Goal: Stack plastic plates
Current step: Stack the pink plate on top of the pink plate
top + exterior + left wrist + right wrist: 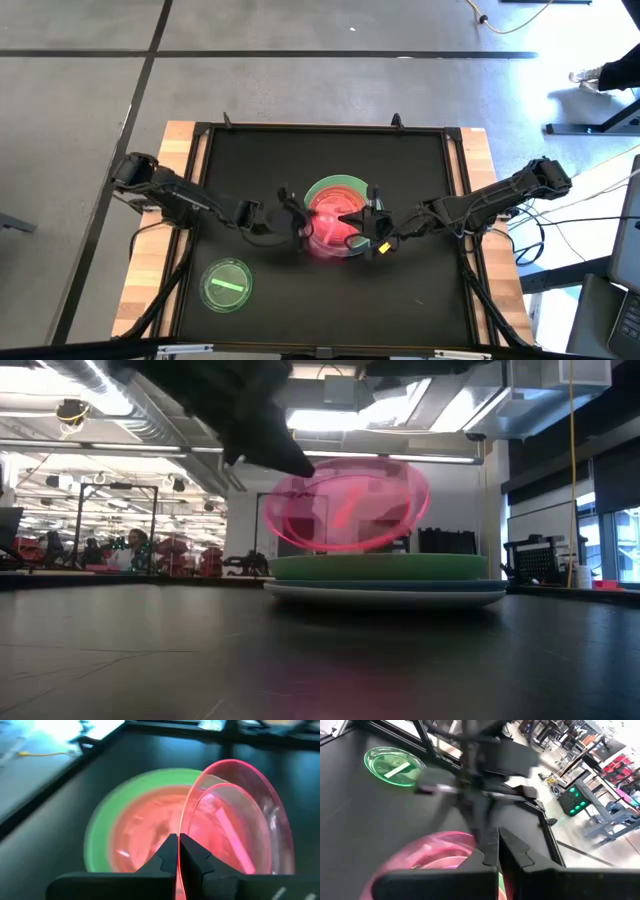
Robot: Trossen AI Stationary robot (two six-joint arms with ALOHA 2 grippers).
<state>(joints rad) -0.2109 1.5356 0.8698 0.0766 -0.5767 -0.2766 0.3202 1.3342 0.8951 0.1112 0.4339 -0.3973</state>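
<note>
A small translucent pink plate (235,815) is raised on edge over the stack in the middle of the table. The stack (385,575) has a large green plate (335,186) on top of blue and pale ones, and a reddish disc (142,832) lies inside the green one. My left gripper (178,851) is shut on the pink plate. My right gripper (498,847) is shut just right of the pink plate (335,228), facing the left gripper. A small translucent green plate (227,283) with a centre bar lies flat near the table's front left. My left gripper pinches the pink plate's rim (181,832) between its two fingers, coming from the table's left. The plate is lifted and stands tilted almost on edge above the stack (345,505). My right gripper is at the pink plate's right side; whether it touches the plate, I cannot tell.
The black mat (420,290) is bare to the right of and in front of the stack. A raised frame (320,128) runs around the mat. Both arms reach in low from the sides and meet over the stack.
</note>
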